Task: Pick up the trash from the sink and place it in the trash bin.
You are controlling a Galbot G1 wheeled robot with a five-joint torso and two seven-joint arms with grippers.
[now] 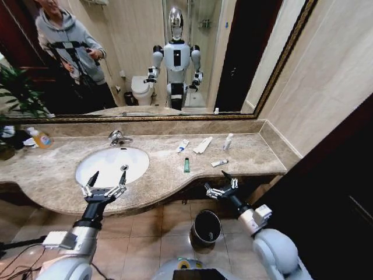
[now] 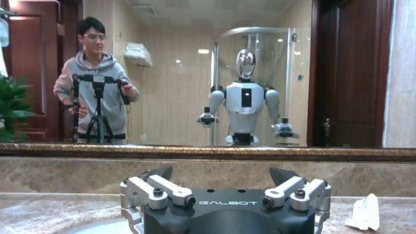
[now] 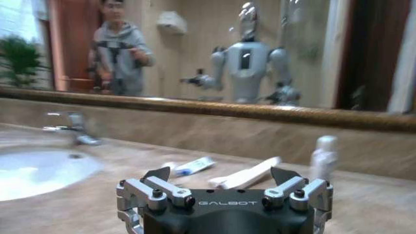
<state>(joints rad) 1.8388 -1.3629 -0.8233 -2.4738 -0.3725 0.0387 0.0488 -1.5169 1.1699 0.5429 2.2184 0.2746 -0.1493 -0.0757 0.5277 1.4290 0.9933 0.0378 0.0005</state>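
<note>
Here the white oval sink (image 1: 112, 165) is sitting left of centre, the small round black trash bin (image 1: 206, 228) lying lower centre. Finger-sized white and green toiletry trash (image 1: 202, 145) is lying centre-right on the counter. Left gripper (image 1: 104, 181) and right gripper (image 1: 226, 183) are hovering spread open, holding nothing.

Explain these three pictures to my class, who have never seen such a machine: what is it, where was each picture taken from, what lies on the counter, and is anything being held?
It is a wheeled robot with two arms. One picture looks down from its head; the other two come from cameras on each wrist. The left gripper hovers over the front of the sink, the right gripper at the counter's front edge. Both are open and hold nothing. On the marble counter lie a green tube, a tiny white bottle, long flat white packets and white mini tubes. The trash bin stands on the floor below. The mirror shows the robot's reflection.
</note>
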